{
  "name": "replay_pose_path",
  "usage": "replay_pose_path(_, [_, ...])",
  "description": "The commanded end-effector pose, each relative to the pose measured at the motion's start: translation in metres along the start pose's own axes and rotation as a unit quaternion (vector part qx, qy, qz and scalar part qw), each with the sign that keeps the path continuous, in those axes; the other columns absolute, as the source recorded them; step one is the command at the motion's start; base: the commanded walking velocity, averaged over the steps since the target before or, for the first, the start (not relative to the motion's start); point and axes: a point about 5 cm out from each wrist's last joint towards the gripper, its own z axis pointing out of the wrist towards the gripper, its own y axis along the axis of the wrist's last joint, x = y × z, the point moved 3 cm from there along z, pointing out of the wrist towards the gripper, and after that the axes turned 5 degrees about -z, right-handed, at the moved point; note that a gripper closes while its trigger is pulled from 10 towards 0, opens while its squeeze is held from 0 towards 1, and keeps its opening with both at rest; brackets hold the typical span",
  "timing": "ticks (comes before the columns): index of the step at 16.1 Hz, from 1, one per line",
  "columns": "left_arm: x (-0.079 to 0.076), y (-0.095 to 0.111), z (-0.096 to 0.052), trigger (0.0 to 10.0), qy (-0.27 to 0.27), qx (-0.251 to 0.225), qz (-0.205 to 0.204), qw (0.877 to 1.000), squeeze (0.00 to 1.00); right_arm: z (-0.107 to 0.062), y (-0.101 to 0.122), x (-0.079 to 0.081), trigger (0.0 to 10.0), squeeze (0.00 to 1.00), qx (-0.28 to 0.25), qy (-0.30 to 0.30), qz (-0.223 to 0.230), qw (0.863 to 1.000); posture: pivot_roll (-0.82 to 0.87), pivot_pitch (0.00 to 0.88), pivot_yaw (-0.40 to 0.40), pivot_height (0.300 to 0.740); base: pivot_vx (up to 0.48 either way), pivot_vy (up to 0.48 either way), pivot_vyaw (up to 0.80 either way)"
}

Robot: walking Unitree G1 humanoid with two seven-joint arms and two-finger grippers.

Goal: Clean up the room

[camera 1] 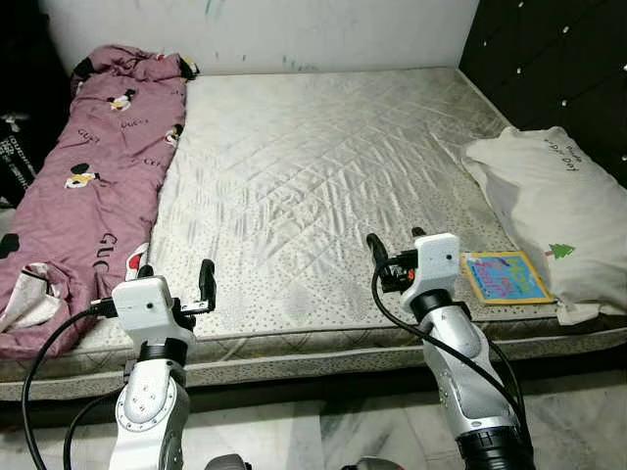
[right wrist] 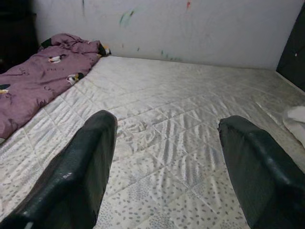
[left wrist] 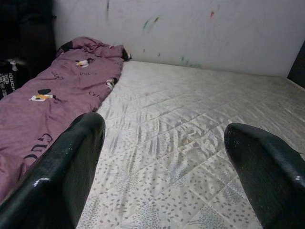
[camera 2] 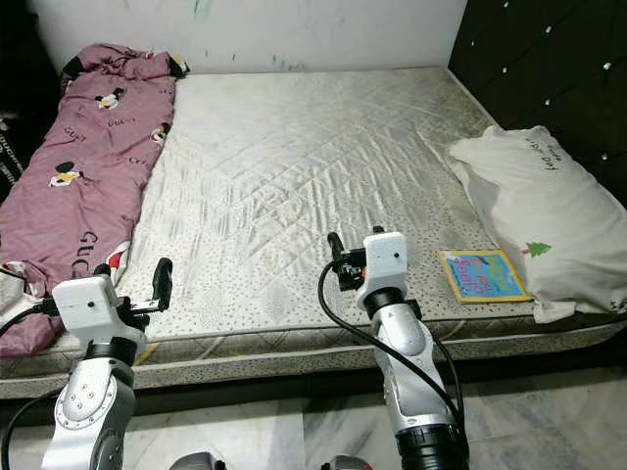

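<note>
A bare quilted mattress (camera 1: 323,157) lies in front of me. Along its left side stretches a crumpled purple blanket (camera 1: 108,166) printed with cartoon figures. A white pillow (camera 1: 554,211) rests at the right edge, and a small colourful book (camera 1: 503,277) lies flat beside it near the front corner. My left gripper (camera 1: 176,279) is open over the mattress's front edge, just right of the blanket's near end. My right gripper (camera 1: 397,245) is also open and empty, a little left of the book. In both wrist views the spread fingers (left wrist: 71,162) (right wrist: 86,162) frame bare mattress.
A dark padded headboard (camera 1: 558,59) stands along the right side, and a marked white wall (camera 1: 274,29) runs behind the bed. A dark bag (camera 1: 15,157) sits at the far left. Marble floor (camera 1: 323,431) lies between me and the bed.
</note>
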Motion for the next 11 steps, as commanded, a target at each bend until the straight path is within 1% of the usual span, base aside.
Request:
replay_pose_path(1, [0.003, -0.001, -0.001, 10.0, 0.006, 0.004, -0.001, 1.0, 0.0, 0.003, 0.002, 0.0, 10.0, 0.0, -0.001, 0.002, 0.002, 1.0, 0.04, 0.01, -0.015, 0.74, 0.0, 0.0, 0.0])
replay_pose_path(5, [0.003, -0.001, -0.004, 10.0, 0.008, 0.004, -0.003, 1.0, 0.0, -0.001, 0.0, -0.002, 10.0, 0.0, 0.005, 0.0, 0.004, 1.0, 0.04, 0.025, -0.013, 0.74, 0.0, 0.0, 0.0])
replay_pose_path(7, [0.001, -0.002, -0.006, 10.0, 0.002, 0.01, -0.002, 1.0, 0.0, -0.006, -0.003, -0.004, 10.0, 0.0, 0.012, -0.008, 0.004, 1.0, 0.03, 0.035, -0.001, 0.74, 0.0, 0.0, 0.0])
replay_pose_path(11, [-0.001, -0.001, -0.004, 10.0, -0.006, 0.012, -0.005, 1.0, 0.0, -0.007, -0.003, -0.005, 10.0, 0.0, 0.014, -0.012, 0.008, 1.0, 0.02, 0.044, 0.008, 0.74, 0.0, 0.0, 0.0])
